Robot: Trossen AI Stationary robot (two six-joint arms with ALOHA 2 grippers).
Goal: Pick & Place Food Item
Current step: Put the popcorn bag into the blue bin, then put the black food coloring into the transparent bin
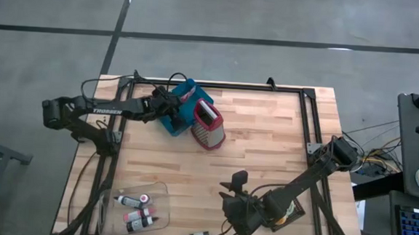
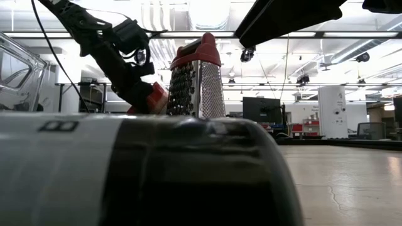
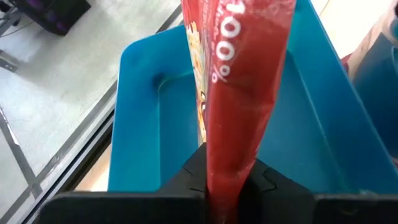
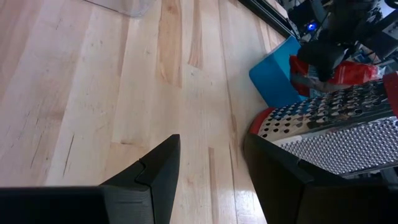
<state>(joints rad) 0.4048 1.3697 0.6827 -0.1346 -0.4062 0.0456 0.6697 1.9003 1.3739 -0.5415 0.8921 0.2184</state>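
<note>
Pinching a red packet printed "100%", the left gripper hovers above a blue bin; remaining text is hidden. Right gripper hangs spread over the worktop.

Open right claw over table; grater beside blue bin.

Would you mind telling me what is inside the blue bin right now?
The red food packet, pinched by the left end effector, hangs into the blue bin. The packet hides part of the bin's floor.
</note>
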